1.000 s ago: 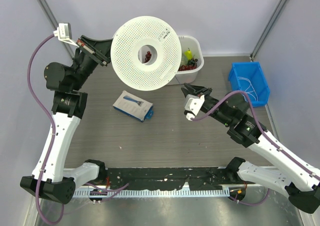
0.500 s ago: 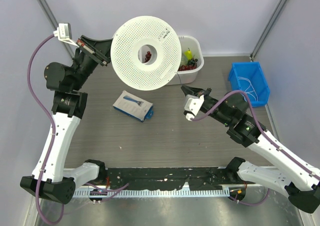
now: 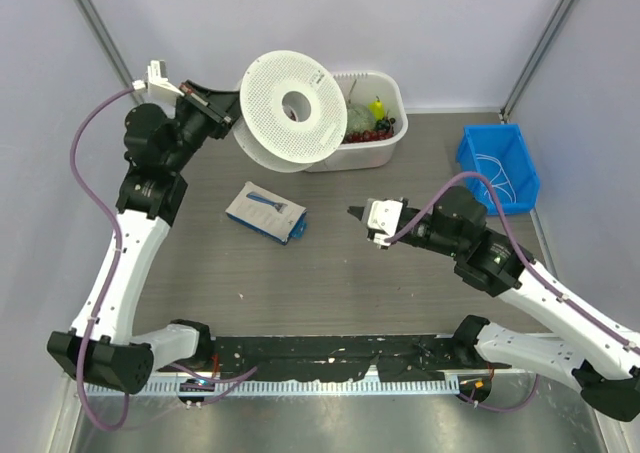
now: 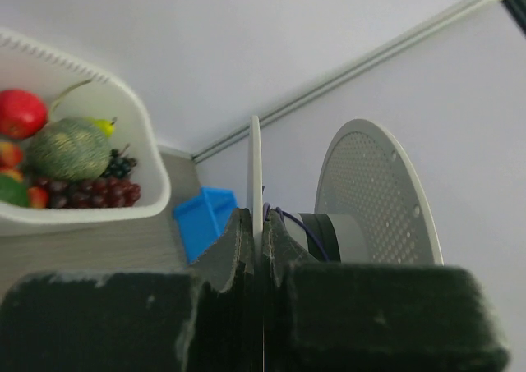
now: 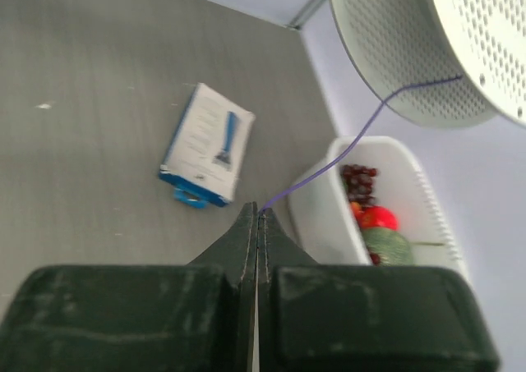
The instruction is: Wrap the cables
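My left gripper [image 3: 228, 116] holds a round white perforated spool [image 3: 270, 113] up at the back of the table. Its jaws are shut on the edge of one flange [image 4: 256, 167], with the other flange [image 4: 374, 183] to the right. A thin purple cable [image 4: 316, 232] lies round the hub. My right gripper [image 3: 352, 211] hangs over the table's middle, shut on the end of that cable [image 5: 345, 149], which runs up to the spool [image 5: 394, 52]. More thin white cables [image 3: 497, 173] lie in the blue bin.
A white basket [image 3: 392, 148] of toy fruit stands behind the spool. A blue bin [image 3: 470, 158] sits at the right edge. A flat white and blue box [image 3: 265, 211] lies left of centre on the table.
The right gripper has shut on the cable and moved left and toward the front. The left arm has swung the spool down, so it looks smaller and more tilted.
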Tool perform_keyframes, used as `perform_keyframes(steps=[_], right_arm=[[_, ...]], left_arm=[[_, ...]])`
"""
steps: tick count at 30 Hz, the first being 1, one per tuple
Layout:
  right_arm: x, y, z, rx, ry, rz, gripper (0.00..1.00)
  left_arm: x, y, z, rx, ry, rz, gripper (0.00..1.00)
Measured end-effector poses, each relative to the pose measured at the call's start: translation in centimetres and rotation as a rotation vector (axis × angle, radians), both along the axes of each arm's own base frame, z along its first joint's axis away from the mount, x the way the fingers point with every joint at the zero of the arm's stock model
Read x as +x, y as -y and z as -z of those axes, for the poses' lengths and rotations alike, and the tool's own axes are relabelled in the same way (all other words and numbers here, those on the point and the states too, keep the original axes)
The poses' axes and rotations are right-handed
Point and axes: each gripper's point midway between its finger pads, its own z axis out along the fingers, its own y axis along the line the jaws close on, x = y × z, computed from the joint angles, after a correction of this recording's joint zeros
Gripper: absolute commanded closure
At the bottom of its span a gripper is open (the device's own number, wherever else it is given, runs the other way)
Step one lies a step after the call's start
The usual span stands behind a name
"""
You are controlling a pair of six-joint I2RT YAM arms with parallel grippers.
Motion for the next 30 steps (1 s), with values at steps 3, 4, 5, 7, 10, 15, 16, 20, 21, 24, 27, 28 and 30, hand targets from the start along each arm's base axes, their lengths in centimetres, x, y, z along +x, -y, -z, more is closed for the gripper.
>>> perform_keyframes(steps=[3,4,5,7,10,15,16,20,21,24,27,28,30], right_arm=[[-1.4,-1.3,0.9,0.008,-0.094,-0.05,0.99],[-1.9,-2.0,1.2,0.01,-0.128,-0.068,0.99],[-2.3,-2.5,1.6,0.009,-0.153,-0.08,0.99],[-2.9,-3.5,2.3,0.0,-0.191,-0.101,0.99],[-3.6,-5.0,2.6,-0.017,-0.218,-0.122,0.99],[-4.2,-7.6,1.5,-0.031,-0.172,-0.131,0.99],[-4.2,-8.0,1.0,-0.028,-0.162,-0.126,0.99],[-2.9,-9.2,-1.1,0.006,-0.123,-0.072,0.99],[-2.6,-9.4,-1.6,0.015,-0.117,-0.057,0.99],[-1.1,-9.8,-3.5,0.063,-0.093,0.007,0.99],[-0.1,-9.9,-4.3,0.091,-0.088,0.057,0.99],[0.1,-9.9,-4.3,0.094,-0.091,0.073,0.99],[0.6,-9.9,-4.2,0.099,-0.098,0.1,0.99]], left_arm=[[1.8,0.0,3.5,0.036,-0.121,-0.038,1.0],[2.3,0.1,4.9,0.052,-0.168,-0.052,1.0],[2.9,0.2,6.5,0.078,-0.223,-0.072,1.0],[3.4,0.7,8.7,0.123,-0.307,-0.088,1.0],[3.7,1.6,11.6,0.192,-0.402,-0.1,1.0],[2.8,2.6,14.8,0.305,-0.476,-0.123,1.0],[2.6,2.9,14.9,0.321,-0.476,-0.121,1.0],[1.9,4.0,15.6,0.383,-0.463,-0.111,1.0],[1.7,4.2,15.9,0.396,-0.462,-0.107,1.0],[1.3,4.7,16.9,0.435,-0.462,-0.094,1.0],[0.6,5.3,18.1,0.489,-0.459,-0.073,1.0],[0.3,5.4,18.4,0.501,-0.459,-0.066,1.0],[-0.3,5.8,19.0,0.53,-0.451,-0.049,1.0]])
